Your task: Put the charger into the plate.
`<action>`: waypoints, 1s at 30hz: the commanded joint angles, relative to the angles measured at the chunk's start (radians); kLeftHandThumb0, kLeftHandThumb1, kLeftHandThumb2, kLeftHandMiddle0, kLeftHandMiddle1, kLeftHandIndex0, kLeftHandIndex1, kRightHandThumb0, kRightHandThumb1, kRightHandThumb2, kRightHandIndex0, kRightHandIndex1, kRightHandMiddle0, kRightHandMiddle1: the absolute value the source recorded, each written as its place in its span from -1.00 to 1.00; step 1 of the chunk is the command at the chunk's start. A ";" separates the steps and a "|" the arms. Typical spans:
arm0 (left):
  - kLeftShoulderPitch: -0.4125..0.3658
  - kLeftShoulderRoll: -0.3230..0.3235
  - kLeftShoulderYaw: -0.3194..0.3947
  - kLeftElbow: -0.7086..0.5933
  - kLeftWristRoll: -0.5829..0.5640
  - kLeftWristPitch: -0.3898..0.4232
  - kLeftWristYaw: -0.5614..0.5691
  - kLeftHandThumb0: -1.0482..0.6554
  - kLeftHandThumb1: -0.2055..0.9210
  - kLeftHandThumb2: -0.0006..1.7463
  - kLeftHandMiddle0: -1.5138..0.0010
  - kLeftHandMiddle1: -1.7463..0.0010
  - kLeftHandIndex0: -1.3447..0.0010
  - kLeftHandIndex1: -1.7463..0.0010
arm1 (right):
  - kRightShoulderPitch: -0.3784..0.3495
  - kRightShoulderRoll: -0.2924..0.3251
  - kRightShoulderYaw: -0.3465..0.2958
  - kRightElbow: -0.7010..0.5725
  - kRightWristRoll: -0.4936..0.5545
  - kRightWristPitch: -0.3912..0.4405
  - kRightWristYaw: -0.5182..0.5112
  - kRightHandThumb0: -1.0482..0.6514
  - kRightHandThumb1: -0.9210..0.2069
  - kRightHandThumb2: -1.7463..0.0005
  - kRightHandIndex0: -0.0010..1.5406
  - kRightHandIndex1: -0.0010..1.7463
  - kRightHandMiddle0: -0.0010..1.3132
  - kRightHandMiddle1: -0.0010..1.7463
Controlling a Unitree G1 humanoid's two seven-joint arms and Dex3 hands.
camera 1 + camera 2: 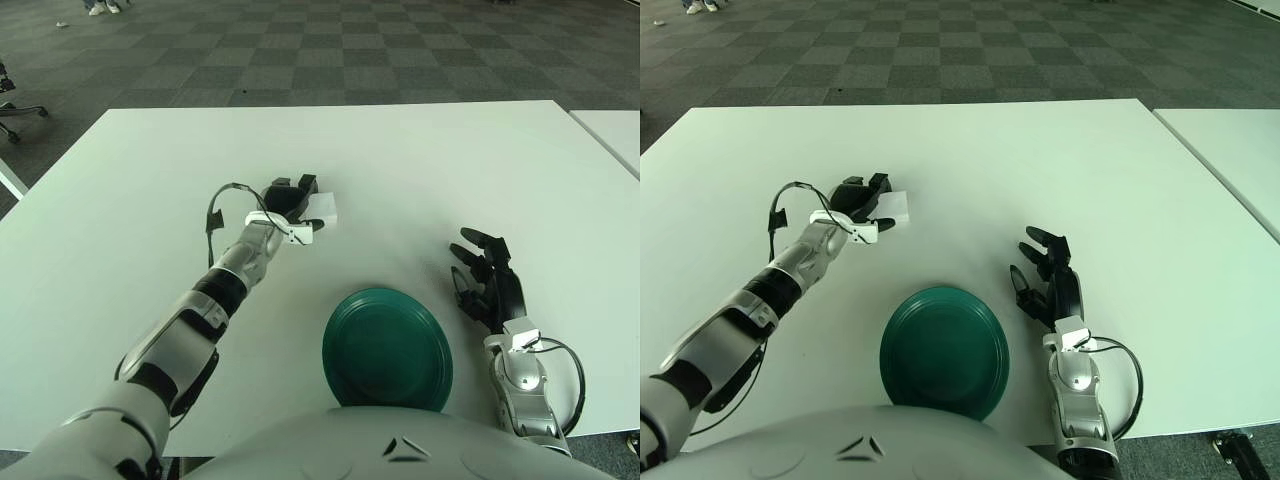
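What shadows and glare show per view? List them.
Left eye view: even light, faint shadow on the table under the left hand closing on the charger. Right eye view: no glare on the green plate; right hand idle to its right.

No readable text, labels, brands, numbers or signs anywhere, none on the white charger at the left hand, none on the green plate
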 commanded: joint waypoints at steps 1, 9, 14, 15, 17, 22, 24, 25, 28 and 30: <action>0.070 -0.001 -0.017 0.038 -0.002 -0.042 0.047 -0.29 0.59 0.13 -0.52 -1.00 -0.54 -1.00 | 0.048 0.021 0.011 0.149 -0.007 0.016 -0.003 -0.40 -1.00 0.41 -0.54 -0.58 -1.00 0.06; 0.080 0.018 -0.022 -0.006 0.022 -0.073 0.126 -0.31 0.54 0.22 -0.63 -1.00 -0.62 -1.00 | 0.045 0.020 0.009 0.157 0.004 0.006 0.004 -0.39 -0.98 0.42 -0.54 -0.57 -1.00 0.07; 0.084 0.020 -0.020 -0.024 0.029 -0.080 0.149 -0.31 0.52 0.23 -0.72 -1.00 -0.64 -1.00 | 0.047 0.016 0.009 0.154 0.006 0.007 0.008 -0.39 -0.99 0.43 -0.55 -0.57 -1.00 0.07; 0.086 0.020 -0.019 -0.027 0.030 -0.081 0.152 -0.31 0.52 0.23 -0.73 -1.00 -0.65 -1.00 | 0.047 0.015 0.009 0.154 0.005 0.006 0.007 -0.39 -0.99 0.43 -0.55 -0.57 -1.00 0.07; 0.088 0.020 -0.018 -0.034 0.031 -0.082 0.155 -0.31 0.51 0.23 -0.75 -1.00 -0.65 -1.00 | 0.048 0.012 0.011 0.155 0.002 0.003 0.006 -0.40 -0.99 0.43 -0.55 -0.57 -1.00 0.07; 0.096 0.028 -0.015 -0.061 0.037 -0.083 0.162 -0.31 0.51 0.23 -0.76 -1.00 -0.66 -1.00 | 0.047 0.006 0.012 0.160 0.002 -0.006 0.010 -0.40 -1.00 0.43 -0.55 -0.56 -1.00 0.06; 0.100 0.034 -0.012 -0.080 0.038 -0.082 0.165 -0.31 0.51 0.23 -0.76 -1.00 -0.66 -1.00 | 0.047 0.005 0.012 0.162 0.005 -0.011 0.015 -0.40 -1.00 0.43 -0.55 -0.56 -1.00 0.06; 0.102 0.036 -0.011 -0.087 0.040 -0.081 0.166 -0.32 0.51 0.23 -0.77 -1.00 -0.67 -1.00 | 0.048 0.004 0.012 0.162 0.007 -0.013 0.016 -0.40 -1.00 0.43 -0.55 -0.56 -1.00 0.06; 0.113 0.050 0.003 -0.151 0.038 -0.072 0.150 -0.32 0.51 0.22 -0.79 -1.00 -0.68 -1.00 | 0.048 0.006 0.010 0.162 0.013 -0.016 0.018 -0.39 -0.99 0.43 -0.55 -0.55 -1.00 0.06; 0.133 0.063 0.023 -0.236 0.032 -0.060 0.133 -0.32 0.50 0.22 -0.80 -1.00 -0.68 -1.00 | 0.049 0.008 0.008 0.164 0.015 -0.016 0.016 -0.39 -0.99 0.43 -0.54 -0.55 -1.00 0.07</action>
